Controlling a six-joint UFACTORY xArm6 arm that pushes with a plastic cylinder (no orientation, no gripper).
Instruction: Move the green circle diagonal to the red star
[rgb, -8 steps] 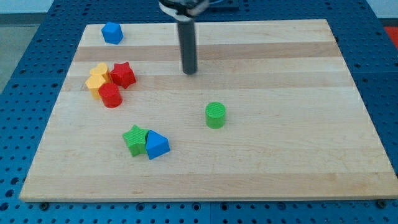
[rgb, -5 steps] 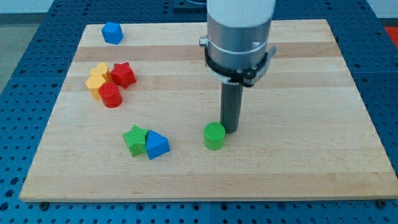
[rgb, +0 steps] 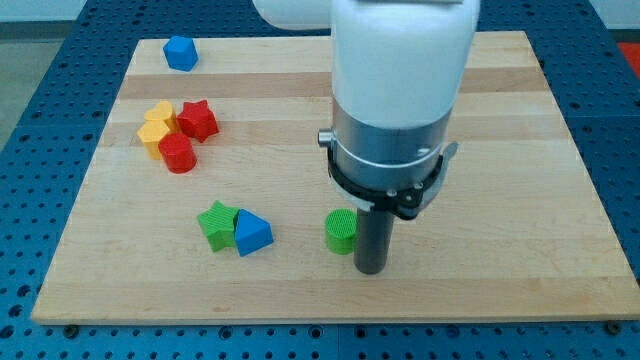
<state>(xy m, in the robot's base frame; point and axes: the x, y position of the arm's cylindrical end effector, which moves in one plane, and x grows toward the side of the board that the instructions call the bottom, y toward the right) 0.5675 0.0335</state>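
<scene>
- Beside the green circle (rgb: 341, 232), on its right and slightly lower, my tip (rgb: 371, 269) stands touching or nearly so, placed to shove it leftward; no claw exists.
- Well up-left of the green circle sits the red star (rgb: 198, 119), so a long push remains.

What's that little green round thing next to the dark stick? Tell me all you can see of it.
The green circle is a short, plastic-looking cylinder standing upright on the wooden board, its flat top faintly ridged. It sits low on the board, near the middle, to the right of the blue block and the green star, clear of both. My tip is just at its lower right, close against its side; actual contact cannot be confirmed.
</scene>
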